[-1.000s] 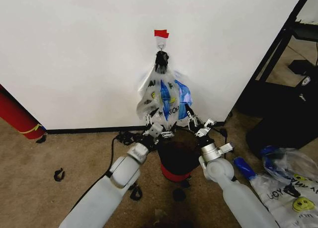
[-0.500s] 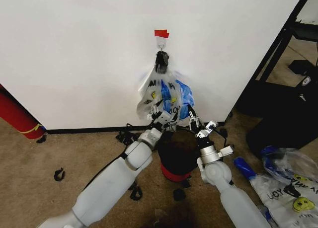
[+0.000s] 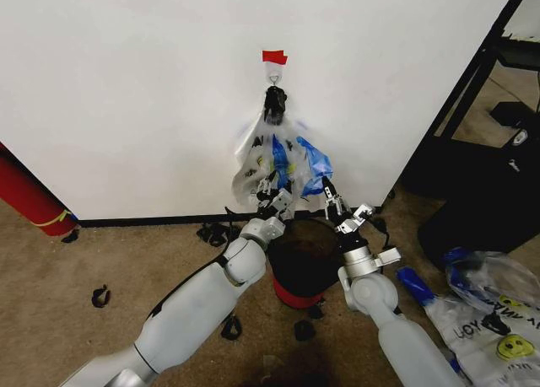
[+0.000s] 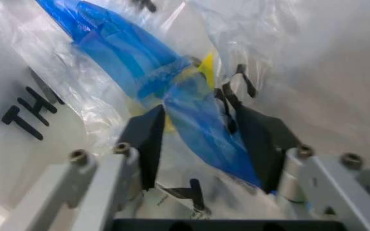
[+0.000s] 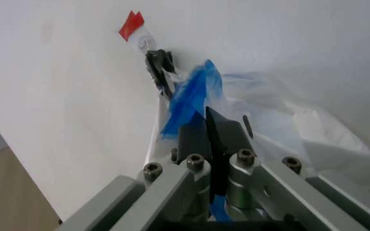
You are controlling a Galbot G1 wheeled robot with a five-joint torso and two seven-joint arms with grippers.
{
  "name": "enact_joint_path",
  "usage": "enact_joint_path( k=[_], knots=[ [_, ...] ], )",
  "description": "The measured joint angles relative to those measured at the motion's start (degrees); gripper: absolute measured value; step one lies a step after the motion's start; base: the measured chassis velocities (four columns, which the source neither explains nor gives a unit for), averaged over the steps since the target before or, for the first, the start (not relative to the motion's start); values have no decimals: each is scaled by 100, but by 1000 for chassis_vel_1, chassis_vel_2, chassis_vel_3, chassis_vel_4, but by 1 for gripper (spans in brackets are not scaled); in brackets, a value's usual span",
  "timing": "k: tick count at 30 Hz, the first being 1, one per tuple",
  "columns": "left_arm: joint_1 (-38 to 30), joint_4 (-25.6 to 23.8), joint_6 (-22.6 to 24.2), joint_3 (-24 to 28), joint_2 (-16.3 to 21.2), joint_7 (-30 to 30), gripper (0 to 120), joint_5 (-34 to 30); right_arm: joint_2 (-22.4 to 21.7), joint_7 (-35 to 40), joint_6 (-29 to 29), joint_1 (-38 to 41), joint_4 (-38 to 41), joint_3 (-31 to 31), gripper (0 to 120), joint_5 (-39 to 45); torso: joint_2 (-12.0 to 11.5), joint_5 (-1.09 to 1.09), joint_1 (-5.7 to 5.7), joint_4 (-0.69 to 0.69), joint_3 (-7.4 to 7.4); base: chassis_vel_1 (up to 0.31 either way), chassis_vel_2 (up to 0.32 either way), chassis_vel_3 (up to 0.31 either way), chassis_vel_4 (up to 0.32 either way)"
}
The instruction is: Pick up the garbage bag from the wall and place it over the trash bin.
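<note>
A bunch of printed plastic bags hangs under a black clip from a hook under red tape on the white wall. The garbage bag, thin with blue-tinted edges, juts out of the bunch on its right. My right gripper is shut on that blue edge. My left gripper reaches into the bunch from below, open, with a blue fold between its black fingers. The black mesh trash bin with a red base stands right under both grippers.
A red cylinder leans at the left by the baseboard. A black rack stands to the right. A flat pile of printed bags lies on the carpet at lower right. Small black bits and cables lie on the floor.
My left arm has stretched toward the wall and its gripper has moved lower into the hanging bags. The right gripper has edged up, and the blue edge now pulls out toward it.
</note>
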Motion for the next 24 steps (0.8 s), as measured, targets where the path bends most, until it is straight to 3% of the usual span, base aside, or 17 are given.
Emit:
enact_joint_path(
  k=[4, 10, 15, 24],
  knots=[
    [-16, 1, 2, 5, 13, 8, 27, -69, -34, -109, -4, -43, 25, 65, 0, -62, 0, 0, 0, 0, 0, 0, 0, 0, 0],
    [26, -70, -128, -49, 17, -3, 17, -243, -80, -238, -5, -83, -9, 187, 0, -155, 0, 0, 0, 0, 0, 0, 0, 0, 0],
    [157, -298, -206, -208, 37, -70, 0, -597, -134, -367, -1, -90, -133, 307, 0, -218, 0, -1, -1, 0, 0, 0, 0, 0, 0],
    [450, -618, -479, -490, 153, -42, 0, -1067, -183, -601, 29, -89, -400, 543, 0, -347, 0, 0, -1, 0, 0, 0, 0, 0, 0]
  ],
)
